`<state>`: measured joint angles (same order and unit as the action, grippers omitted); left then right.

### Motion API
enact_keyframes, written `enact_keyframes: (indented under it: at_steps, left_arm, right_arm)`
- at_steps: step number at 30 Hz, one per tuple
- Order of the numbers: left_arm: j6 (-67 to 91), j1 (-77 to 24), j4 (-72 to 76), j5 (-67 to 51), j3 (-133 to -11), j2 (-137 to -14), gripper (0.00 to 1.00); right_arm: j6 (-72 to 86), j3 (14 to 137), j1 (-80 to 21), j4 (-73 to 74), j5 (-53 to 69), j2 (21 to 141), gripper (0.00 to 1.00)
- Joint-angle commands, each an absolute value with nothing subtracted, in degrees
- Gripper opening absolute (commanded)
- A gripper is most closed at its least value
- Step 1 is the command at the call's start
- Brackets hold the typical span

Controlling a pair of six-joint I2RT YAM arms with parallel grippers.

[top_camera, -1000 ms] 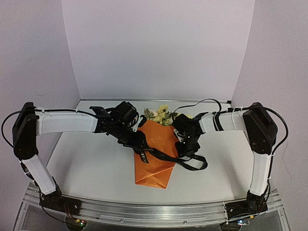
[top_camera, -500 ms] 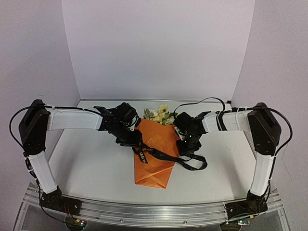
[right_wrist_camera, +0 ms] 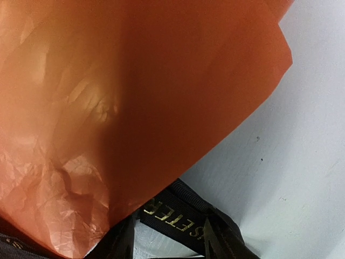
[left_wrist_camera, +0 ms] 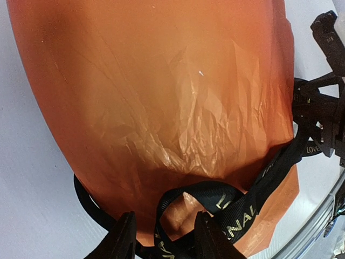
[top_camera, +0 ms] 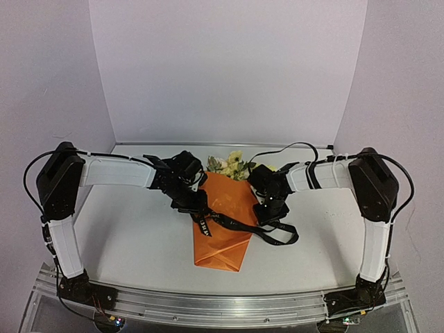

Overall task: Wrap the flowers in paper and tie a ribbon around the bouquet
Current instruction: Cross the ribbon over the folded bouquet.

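The bouquet point(top_camera: 223, 208) lies near the middle of the table point(top_camera: 132, 236). Its narrow folded end points at the near edge, and the orange paper point(top_camera: 220, 244) there is creased and flat on the surface. A little farther in, the black ribbon point(top_camera: 239, 225) runs slantwise over the paper from the cone's left edge. It then drops off the right edge and forms a loose loop on the table beside it. The left gripper point(top_camera: 196, 208) hangs over the cone's left edge. In the left wrist view the left gripper point(left_wrist_camera: 167, 233) has its fingers roughly half spread. A small loop of the lettered ribbon point(left_wrist_camera: 253, 210) rises in the gap, with orange paper point(left_wrist_camera: 161, 97) showing on either side of it, so nothing is pinched. The right gripper point(top_camera: 270, 208) is down at the table at the cone's right edge, beside the ribbon loop. In the right wrist view the right gripper point(right_wrist_camera: 170, 238) also has its fingers partly apart. The ribbon point(right_wrist_camera: 172, 217) lies across the gap just below the edge of the paper point(right_wrist_camera: 135, 97), dark against dark fingers, so I cannot tell whether it is pressed or only lying there. At the far, wide end of the cone the flowers point(top_camera: 232, 165), pale yellow and cream with green leaves, poke out toward the far edge.
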<state>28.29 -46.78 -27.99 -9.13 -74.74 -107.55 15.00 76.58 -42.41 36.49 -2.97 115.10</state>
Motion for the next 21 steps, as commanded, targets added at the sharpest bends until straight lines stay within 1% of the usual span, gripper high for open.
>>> enact_keyframes:
  at_steps: [1,6,11,15,21]
  left_arm:
    - [27.5,-46.3,-26.9,-9.8,-77.3,-108.0,0.35]
    - [27.3,-46.2,-27.0,-10.3,-77.7,-108.2,0.27]
    - [26.9,-46.1,-26.8,-10.6,-77.8,-107.9,0.23]
    - [26.7,-46.1,-26.7,-10.8,-77.8,-107.6,0.2]
    - [26.5,-45.7,-26.7,-10.7,-77.3,-106.8,0.15]
  right_arm:
    - [14.6,79.7,-42.5,40.2,-4.7,117.2,0.44]
    - [15.3,81.3,-42.5,42.9,-4.5,118.1,0.32]
    - [16.0,82.7,-42.4,44.8,-3.4,118.8,0.16]
    - [16.5,82.8,-42.3,44.8,-3.1,118.9,0.01]
    - [17.1,83.0,-42.3,44.7,-0.5,115.5,0.0]
